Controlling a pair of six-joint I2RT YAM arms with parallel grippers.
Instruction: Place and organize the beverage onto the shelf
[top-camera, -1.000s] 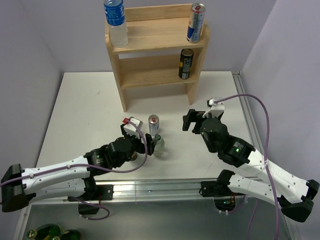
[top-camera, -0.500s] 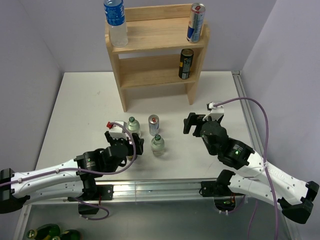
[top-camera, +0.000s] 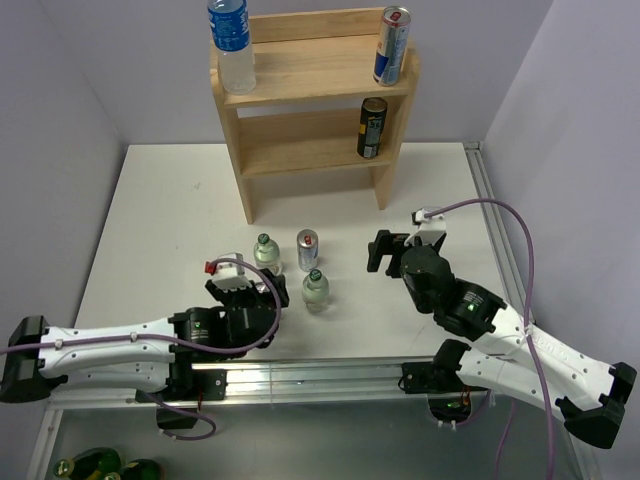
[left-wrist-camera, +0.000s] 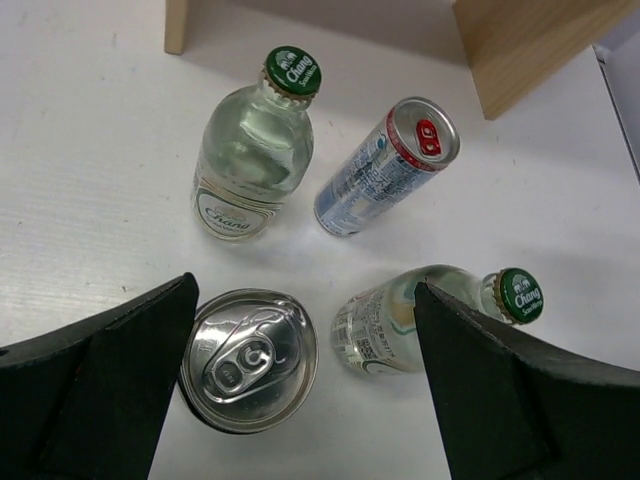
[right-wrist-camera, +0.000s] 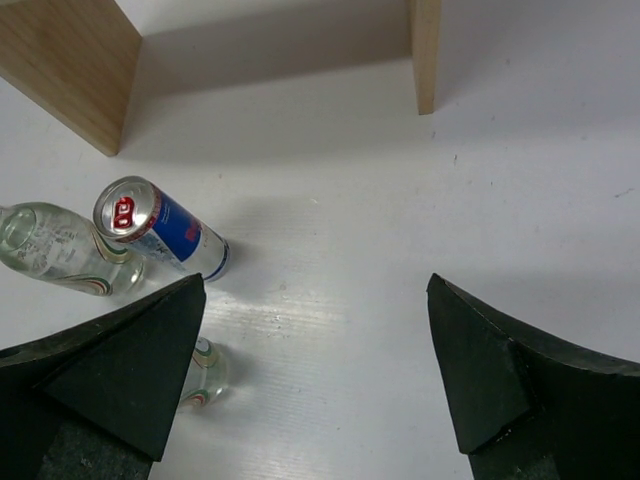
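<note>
1. While my left gripper (left-wrist-camera: 305, 295) hangs spread above a silver can (left-wrist-camera: 250, 358), my right gripper (right-wrist-camera: 316, 288) stands spread too, holding nothing
2. The shelf (top-camera: 310, 65) stands at the table's (top-camera: 160, 200) 12 o'clock

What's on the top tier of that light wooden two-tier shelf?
Atop the wooden shelf: clear plastic water bottle with blue label at the left end, tall blue-and-silver can at the right. The bottle's cap is out of frame. Nothing else shows there.
</note>
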